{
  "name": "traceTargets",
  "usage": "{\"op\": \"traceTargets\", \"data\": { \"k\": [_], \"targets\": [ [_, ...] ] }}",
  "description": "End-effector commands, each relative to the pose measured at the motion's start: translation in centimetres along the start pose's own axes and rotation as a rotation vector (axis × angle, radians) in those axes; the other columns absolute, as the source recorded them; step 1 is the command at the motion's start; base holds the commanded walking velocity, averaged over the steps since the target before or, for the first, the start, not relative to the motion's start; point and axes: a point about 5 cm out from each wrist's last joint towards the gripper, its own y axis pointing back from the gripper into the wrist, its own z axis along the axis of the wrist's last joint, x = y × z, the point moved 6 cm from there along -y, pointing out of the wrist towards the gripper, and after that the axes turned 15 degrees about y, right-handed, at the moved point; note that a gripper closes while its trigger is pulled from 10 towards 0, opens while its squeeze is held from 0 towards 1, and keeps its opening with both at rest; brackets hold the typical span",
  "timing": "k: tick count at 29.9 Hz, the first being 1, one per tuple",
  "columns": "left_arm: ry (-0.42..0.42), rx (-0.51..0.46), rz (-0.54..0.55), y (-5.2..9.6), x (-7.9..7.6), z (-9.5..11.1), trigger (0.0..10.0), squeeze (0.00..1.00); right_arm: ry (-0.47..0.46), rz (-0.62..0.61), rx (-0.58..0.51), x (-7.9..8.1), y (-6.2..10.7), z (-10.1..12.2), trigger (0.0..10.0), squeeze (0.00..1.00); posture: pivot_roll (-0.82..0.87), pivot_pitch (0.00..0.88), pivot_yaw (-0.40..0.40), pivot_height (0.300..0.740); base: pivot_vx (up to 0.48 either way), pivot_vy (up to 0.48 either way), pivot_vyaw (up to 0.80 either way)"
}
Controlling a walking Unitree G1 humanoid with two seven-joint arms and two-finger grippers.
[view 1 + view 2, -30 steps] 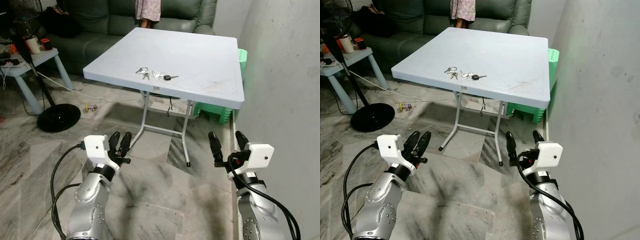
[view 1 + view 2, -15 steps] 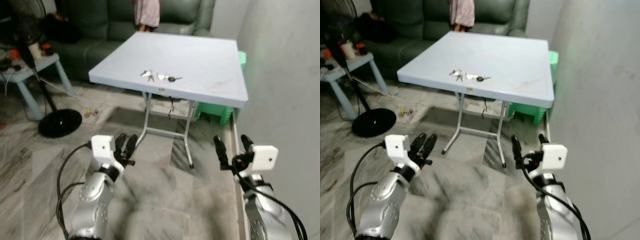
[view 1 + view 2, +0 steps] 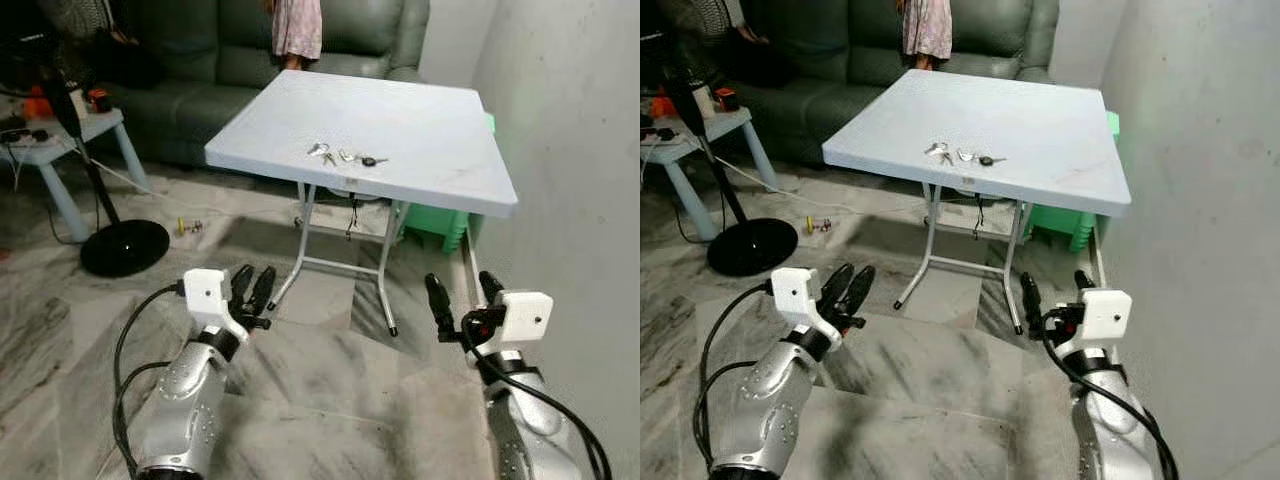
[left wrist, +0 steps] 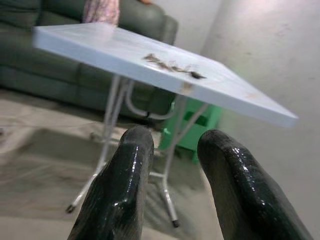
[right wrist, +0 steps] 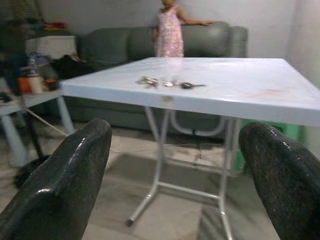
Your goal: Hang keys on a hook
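A bunch of keys [image 3: 340, 156] lies near the front edge of a pale blue folding table [image 3: 420, 120] ahead of me; it shows as a small dark cluster of keys [image 5: 165, 83] in the right wrist view too. My left gripper [image 3: 252, 287] is held a little above table-top height, well short of the table, its fingers [image 4: 125, 190] nearly together with a narrow gap and nothing between them. My right gripper [image 3: 463, 297] hovers a little above table-top height near the wall, fingers [image 5: 70, 185] spread wide and empty.
A grey wall [image 3: 570, 150] runs close along my right. A green stool [image 3: 440, 225] sits under the table's far right. A dark sofa [image 3: 200, 50] with a person [image 3: 297, 25] stands behind the table. A fan base [image 3: 125, 247] and a small blue side table [image 3: 60, 130] are at left.
The camera has shifted: the table and keys now sit further right and slightly nearer in view. Both grippers hold the same pose, in front of me.
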Motion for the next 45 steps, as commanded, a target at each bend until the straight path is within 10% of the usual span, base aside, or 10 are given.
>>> {"op": "traceTargets", "data": {
  "k": [1,26,45],
  "targets": [
    [0.010,-0.007,-0.024,-0.6,-1.0,-0.1,10.0,0.00,0.014,-0.016,0.006,-1.0,0.1,0.0,10.0,0.00,0.11,0.000,-0.050,0.736,0.000,0.435,0.00],
    [0.021,-0.011,-0.014,-0.7,-0.8,-0.2,10.0,0.00,0.016,-0.002,0.008,-0.8,0.1,-0.1,10.0,0.00,0.11,0.000,-0.057,0.736,0.000,0.475,0.00],
    [-0.032,0.076,0.050,-0.8,-0.1,-1.7,10.0,0.00,0.018,-0.006,0.013,-1.1,0.0,-0.1,10.0,0.00,0.12,0.000,-0.059,0.736,0.000,0.000,0.00]
  ]
}}
